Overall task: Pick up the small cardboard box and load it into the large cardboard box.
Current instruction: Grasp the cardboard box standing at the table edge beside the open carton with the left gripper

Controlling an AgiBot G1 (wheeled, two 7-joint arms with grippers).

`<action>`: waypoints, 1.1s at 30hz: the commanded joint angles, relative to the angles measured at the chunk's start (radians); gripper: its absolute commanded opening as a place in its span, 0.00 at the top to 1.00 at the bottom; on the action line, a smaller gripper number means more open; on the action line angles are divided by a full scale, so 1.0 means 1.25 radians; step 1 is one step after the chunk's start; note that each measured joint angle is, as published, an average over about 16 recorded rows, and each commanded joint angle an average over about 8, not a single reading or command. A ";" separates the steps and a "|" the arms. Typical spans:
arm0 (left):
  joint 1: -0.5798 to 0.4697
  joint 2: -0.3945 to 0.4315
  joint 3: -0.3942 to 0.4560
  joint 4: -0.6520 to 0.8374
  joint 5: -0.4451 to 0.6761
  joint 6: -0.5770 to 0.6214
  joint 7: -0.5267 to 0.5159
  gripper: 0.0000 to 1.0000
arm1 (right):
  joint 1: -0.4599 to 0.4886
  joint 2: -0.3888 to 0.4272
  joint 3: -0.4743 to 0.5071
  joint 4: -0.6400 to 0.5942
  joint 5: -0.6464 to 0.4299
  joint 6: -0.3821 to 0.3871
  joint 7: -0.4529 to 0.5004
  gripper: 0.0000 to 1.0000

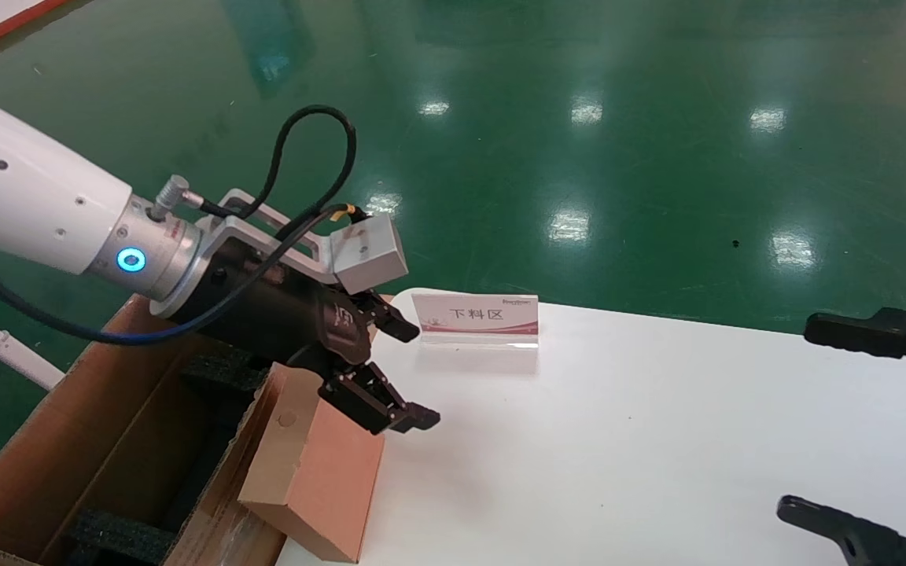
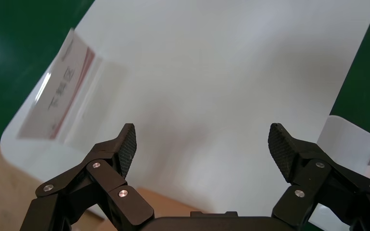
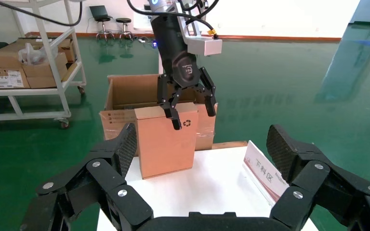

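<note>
Large cardboard box (image 1: 68, 440): seen at the left of the head view, flaps open, black foam blocks (image 1: 123, 534) inside; small cardboard box (image 1: 315, 472) is stood on end at the left edge of the white table (image 1: 657, 440), leaning against or just beside the carton's near wall, not yet inside. Left gripper (image 1: 390, 369): held over the table just beside the small box, jaws spread wide, nothing grasped; for a sound pick the fingers are best lowered astride the narrow faces, squared to them, and closed below the top edge before lifting over the carton wall. Sign stand (image 1: 475, 316): at the table's back left corner, well clear; right gripper (image 1: 854, 424): parked at the right, jaws spread, empty.
</note>
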 commanded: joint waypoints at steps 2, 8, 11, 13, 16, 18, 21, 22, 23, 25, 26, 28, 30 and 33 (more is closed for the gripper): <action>-0.049 -0.002 0.067 0.000 0.007 0.001 -0.055 0.00 | 0.000 0.000 0.000 0.000 0.000 0.000 0.000 0.00; -0.148 0.009 0.211 0.000 0.044 0.003 -0.148 0.00 | 0.000 0.000 -0.001 0.000 0.000 0.000 0.000 0.00; -0.198 0.020 0.285 0.000 0.055 0.003 -0.192 0.00 | 0.000 0.000 -0.001 0.000 0.000 0.000 0.000 0.00; -0.230 0.031 0.334 0.000 0.058 0.003 -0.221 0.00 | 0.000 0.000 -0.001 0.000 0.001 0.000 0.000 0.00; -0.275 0.050 0.406 0.000 0.060 0.003 -0.266 0.00 | 0.000 0.000 -0.001 0.000 0.001 0.000 -0.001 0.00; -0.303 0.065 0.454 0.001 0.061 0.003 -0.298 0.00 | 0.000 0.000 -0.001 0.000 0.001 0.000 -0.001 0.00; -0.346 0.087 0.527 0.001 0.070 0.002 -0.350 0.00 | 0.000 0.001 -0.001 0.000 0.001 0.001 -0.001 0.00; -0.360 0.097 0.552 0.001 0.076 0.002 -0.370 0.00 | 0.000 0.001 -0.001 0.000 0.001 0.001 -0.001 0.00; -0.374 0.107 0.577 0.001 0.084 0.001 -0.391 0.00 | 0.000 0.001 -0.001 0.000 0.001 0.001 -0.001 0.00; -0.397 0.127 0.623 0.001 0.099 -0.002 -0.433 0.00 | 0.000 0.001 -0.002 0.000 0.001 0.001 -0.001 0.00; -0.407 0.137 0.643 0.000 0.104 -0.005 -0.452 0.00 | 0.000 0.001 -0.002 0.000 0.001 0.001 -0.001 0.00; -0.419 0.155 0.677 0.000 0.110 -0.013 -0.485 0.00 | 0.000 0.001 -0.002 0.000 0.001 0.001 -0.001 0.00; -0.418 0.170 0.699 0.003 0.110 -0.031 -0.508 0.00 | 0.000 0.001 -0.002 0.000 0.001 0.001 -0.001 0.00; -0.399 0.184 0.711 0.016 0.103 -0.067 -0.521 0.00 | 0.000 0.001 -0.002 0.000 0.001 0.001 -0.001 0.00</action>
